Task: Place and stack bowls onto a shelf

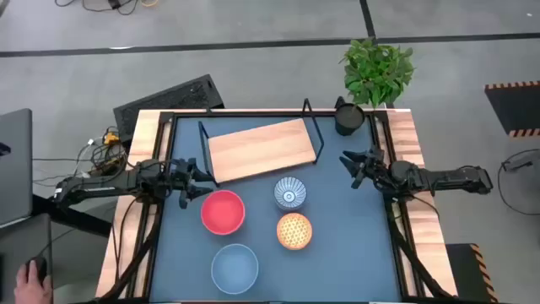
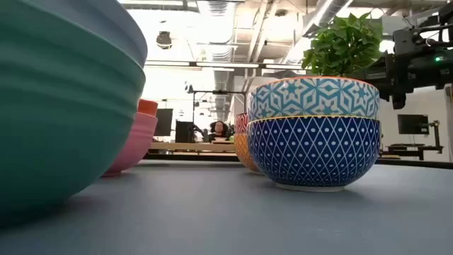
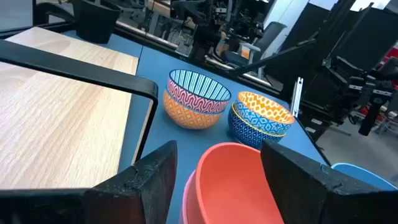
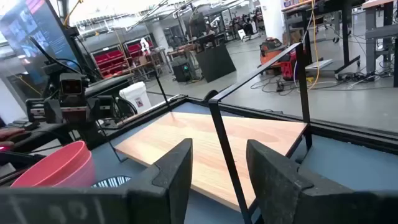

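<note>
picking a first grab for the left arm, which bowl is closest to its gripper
The pink-red bowl: it sits right beside the open left gripper, while the patterned and pale blue bowls lie farther off.

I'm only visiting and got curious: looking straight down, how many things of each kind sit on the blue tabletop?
Bowls, as seen from above: 4 (red bowl, white-and-blue bowl, orange dotted bowl, pale blue bowl; some may be nested stacks)
Wooden shelf: 1
Potted plant: 1
Total: 6

Red bowl [image 1: 223,211], pale-blue bowl [image 1: 234,267]
</note>
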Controlling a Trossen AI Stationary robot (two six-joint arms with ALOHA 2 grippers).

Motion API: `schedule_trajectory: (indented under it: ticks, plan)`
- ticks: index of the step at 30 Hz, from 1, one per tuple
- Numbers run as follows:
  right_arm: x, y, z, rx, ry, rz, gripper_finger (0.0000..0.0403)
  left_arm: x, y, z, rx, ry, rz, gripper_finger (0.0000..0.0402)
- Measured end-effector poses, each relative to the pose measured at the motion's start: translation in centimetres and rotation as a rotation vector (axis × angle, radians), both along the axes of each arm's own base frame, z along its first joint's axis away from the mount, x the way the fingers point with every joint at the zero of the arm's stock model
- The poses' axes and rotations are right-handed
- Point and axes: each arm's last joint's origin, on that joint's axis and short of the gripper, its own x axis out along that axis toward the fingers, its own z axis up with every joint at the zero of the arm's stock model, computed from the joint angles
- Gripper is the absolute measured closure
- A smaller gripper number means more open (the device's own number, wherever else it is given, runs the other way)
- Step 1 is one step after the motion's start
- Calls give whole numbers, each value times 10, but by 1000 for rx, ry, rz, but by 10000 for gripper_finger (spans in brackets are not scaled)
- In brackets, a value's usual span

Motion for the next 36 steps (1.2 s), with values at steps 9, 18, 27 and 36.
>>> schedule_trajectory:
  ticks: [9, 18, 27, 36]
  plan:
    - [0, 0, 0, 0, 0, -1, 226, 0, 0, 0, -3, 0, -1, 182]
    - [0, 0, 0, 0, 0, 0, 226, 0, -2, 1, -59, -7, -49, 182]
    - [0, 0, 0, 0, 0, 0, 226, 0, -3, 1, -199, 1, -77, 182]
    - [0, 0, 0, 0, 0, 0, 226, 0, -2, 1, -199, 1, -58, 182]
